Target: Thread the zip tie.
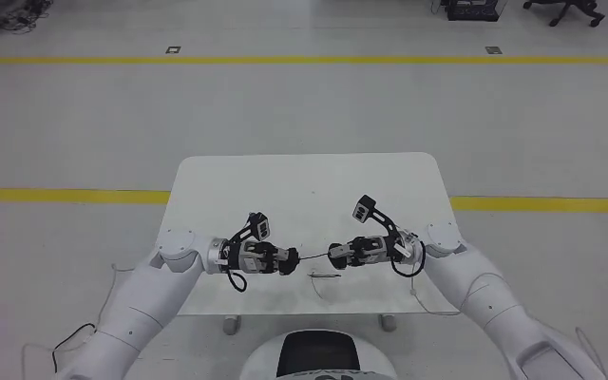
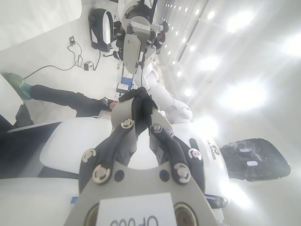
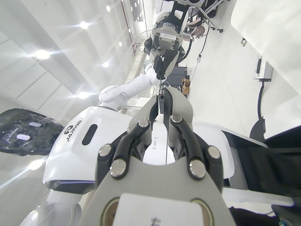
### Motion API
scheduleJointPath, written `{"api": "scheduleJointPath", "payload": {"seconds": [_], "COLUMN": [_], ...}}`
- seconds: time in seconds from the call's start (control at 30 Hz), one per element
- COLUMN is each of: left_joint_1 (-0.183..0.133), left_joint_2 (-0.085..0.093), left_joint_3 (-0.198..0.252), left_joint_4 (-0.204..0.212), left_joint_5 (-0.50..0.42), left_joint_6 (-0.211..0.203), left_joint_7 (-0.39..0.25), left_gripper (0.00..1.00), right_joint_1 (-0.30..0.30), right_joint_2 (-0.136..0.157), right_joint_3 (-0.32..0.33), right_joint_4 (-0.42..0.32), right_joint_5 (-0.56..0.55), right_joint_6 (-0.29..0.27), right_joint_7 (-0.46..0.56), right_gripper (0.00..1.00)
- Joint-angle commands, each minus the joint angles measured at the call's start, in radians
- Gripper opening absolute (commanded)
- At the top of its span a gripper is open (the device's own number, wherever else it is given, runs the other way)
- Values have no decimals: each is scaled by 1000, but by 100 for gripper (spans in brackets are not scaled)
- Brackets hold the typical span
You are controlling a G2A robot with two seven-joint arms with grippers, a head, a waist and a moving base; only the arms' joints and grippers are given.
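Zip tie (image 1: 312,255), black, above table's (image 1: 304,180) 6 o'clock edge: left gripper (image 1: 293,256) clamped on its 9 o'clock end, right gripper (image 1: 332,253) closing on its 3 o'clock end.

- White and glossy: the left arm (image 1: 157,285) and right arm (image 1: 484,299) wear rounded shells, with a black cable (image 1: 233,279) looped at the wrist.
- Each wrist carries a black bracket topped by a small camera box (image 1: 366,206).
- The left gripper (image 2: 141,96) and right gripper (image 3: 162,96) share one build: grey metal palm plate, black link bars, round silver pins, pale fingers with black ribbed pads.
- A white printed label (image 2: 135,209) sits on the palm plate.
- The white torso (image 3: 77,147) bears a dark logo and an oval slot; the head's visor (image 3: 23,130) is black, with two pale lit bars.
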Motion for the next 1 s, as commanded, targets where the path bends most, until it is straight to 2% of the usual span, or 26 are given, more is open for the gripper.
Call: {"api": "scheduleJointPath", "payload": {"seconds": [0.0,0.97], "left_joint_1": [1,-7], "left_joint_2": [1,19], "left_joint_3": [2,31], "left_joint_4": [-3,-15], "left_joint_5": [1,-8], "left_joint_6": [-2,-10], "left_joint_7": [1,21], "left_gripper": [0,0], "right_joint_1": [2,20], "right_joint_2": [0,-2], "right_joint_3": [-3,-29], "right_joint_4": [2,33], "right_joint_5": [1,21], "right_joint_6": [-1,-9], "right_joint_7": [0,0], "right_gripper": [9,11]}}
